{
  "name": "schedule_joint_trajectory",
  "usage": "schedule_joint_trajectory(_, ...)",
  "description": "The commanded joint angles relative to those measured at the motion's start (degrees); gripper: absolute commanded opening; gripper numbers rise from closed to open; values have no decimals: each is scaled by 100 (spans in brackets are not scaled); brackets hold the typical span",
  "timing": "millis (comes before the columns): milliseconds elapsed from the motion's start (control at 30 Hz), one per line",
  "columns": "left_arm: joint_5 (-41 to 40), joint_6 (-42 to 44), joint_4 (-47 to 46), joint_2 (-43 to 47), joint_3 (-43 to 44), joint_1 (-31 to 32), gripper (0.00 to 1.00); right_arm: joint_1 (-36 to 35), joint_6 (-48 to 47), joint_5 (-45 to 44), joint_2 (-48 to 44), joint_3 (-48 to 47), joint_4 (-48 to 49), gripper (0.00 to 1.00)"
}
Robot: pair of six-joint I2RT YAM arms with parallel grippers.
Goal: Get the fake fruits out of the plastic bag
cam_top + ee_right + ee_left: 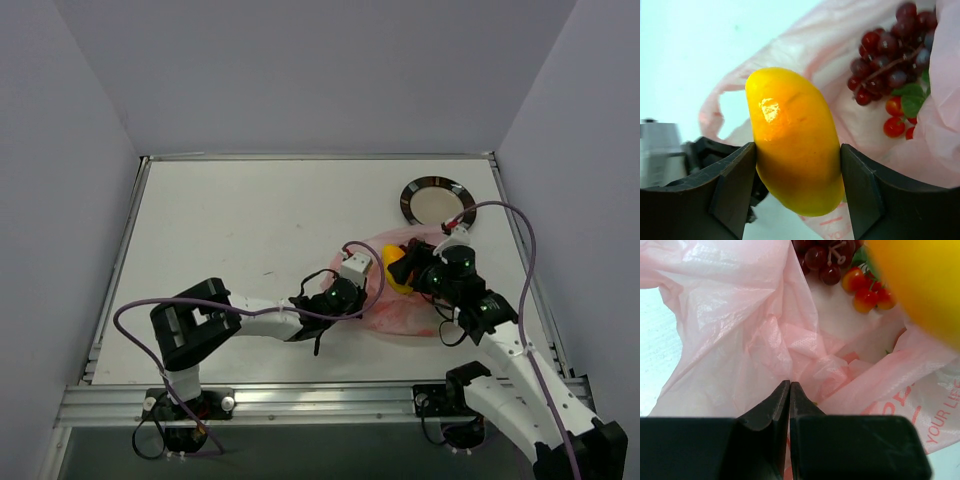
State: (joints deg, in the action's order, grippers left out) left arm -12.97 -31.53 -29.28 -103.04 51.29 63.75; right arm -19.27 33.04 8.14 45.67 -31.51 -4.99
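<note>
The pink plastic bag (400, 305) lies on the table right of centre. My right gripper (797, 165) is shut on the yellow-orange fruit (792, 140) and holds it above the bag's mouth; it shows yellow in the top view (397, 268). My left gripper (790, 385) is shut on a fold of the bag (740, 340) at its left edge. Inside the bag lie the dark red grape bunch (892, 60) and small red-orange fruits with green leaves (900, 117); both also show in the left wrist view, grapes (822, 257) and red fruits (867, 290). No green ball-like fruit is in view.
A round cream plate (437, 200) with a dark rim sits at the back right, beyond the bag. Raised table rims run along the left (118, 260) and right (520, 250) sides. Purple cables arc over both arms.
</note>
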Motion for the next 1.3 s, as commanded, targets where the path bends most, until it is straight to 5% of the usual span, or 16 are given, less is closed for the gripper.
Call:
schedule_joint_trajectory(0,-170,-20,-113,408,31,15,2,-42,159,39,-357,-566,-28,18)
schedule_joint_trajectory(367,-100,-64,-192,355,48,24,2,2,-6,-268,748,-2156,1167,16)
schedule_joint_trajectory(800,137,-81,-254,355,-14,24,2,1732,-1352,-2167,3623,-3529,1737,15)
schedule_joint_trajectory(1167,260,-3,53,223,285,15,4,2533,-1362,-1589,6120,-4082,2309,16)
schedule_joint_trajectory(1267,251,24,115,188,373,15,11,2560,-1309,-1448,6436,-4206,2529,16)
